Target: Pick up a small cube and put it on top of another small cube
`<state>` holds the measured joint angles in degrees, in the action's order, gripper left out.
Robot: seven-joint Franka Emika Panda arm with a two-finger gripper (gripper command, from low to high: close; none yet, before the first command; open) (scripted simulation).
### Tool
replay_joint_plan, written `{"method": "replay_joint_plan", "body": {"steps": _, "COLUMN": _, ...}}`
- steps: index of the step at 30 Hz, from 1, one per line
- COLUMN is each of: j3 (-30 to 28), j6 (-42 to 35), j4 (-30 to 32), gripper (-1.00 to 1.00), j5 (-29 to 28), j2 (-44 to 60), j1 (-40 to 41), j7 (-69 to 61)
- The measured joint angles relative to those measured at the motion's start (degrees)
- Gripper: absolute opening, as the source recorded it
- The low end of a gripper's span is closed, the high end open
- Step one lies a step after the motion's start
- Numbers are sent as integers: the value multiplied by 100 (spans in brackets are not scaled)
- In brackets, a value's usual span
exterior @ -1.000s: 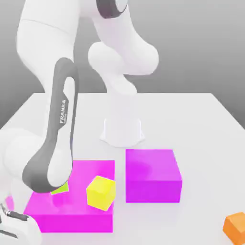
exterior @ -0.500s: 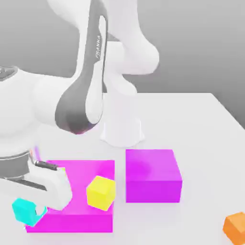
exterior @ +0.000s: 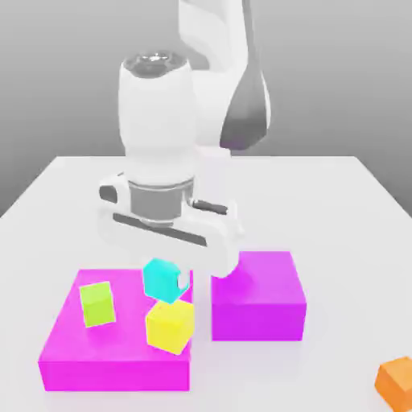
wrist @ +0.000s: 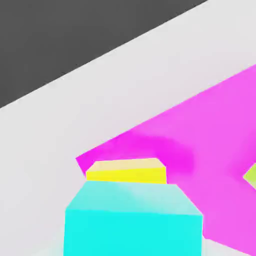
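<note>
The gripper (exterior: 169, 278) hangs straight down from the white arm (exterior: 161, 121) and pinches the cyan cube (exterior: 163, 279) between its fingers, holding it in the air. The cube is just above the yellow cube (exterior: 170, 326); in the exterior view its lower edge sits right at the yellow cube's top, and I cannot tell whether the two touch.

The cyan cube has equal sides, so no long axis; it is turned slightly, with one vertical edge facing the exterior camera, much like the yellow cube beneath it. In the hand view the cyan cube (wrist: 134, 222) looms close, with the yellow cube (wrist: 126, 170) peeking out beyond its far edge.

The yellow cube rests on the flat magenta block (exterior: 72, 346), near that block's 4 o'clock corner as the exterior view shows it. A lime-green cube (exterior: 97, 303) stands on the same block, at about 9 o'clock from the yellow cube, apart from it. A second, taller magenta block (exterior: 265, 298) stands just beside the first, at 3 o'clock from the yellow cube. An orange cube (exterior: 396, 381) lies on the white table (exterior: 338, 209), well apart at about 4 o'clock.
</note>
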<state>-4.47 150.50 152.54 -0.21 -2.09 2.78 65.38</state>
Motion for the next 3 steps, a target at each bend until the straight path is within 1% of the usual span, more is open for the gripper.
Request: {"method": "replay_joint_plan", "body": {"steps": 3, "j3": 0, "j6": 0, "j4": 0, "gripper": 100, "j5": 0, "j2": 0, "j1": -2, "j7": 0}}
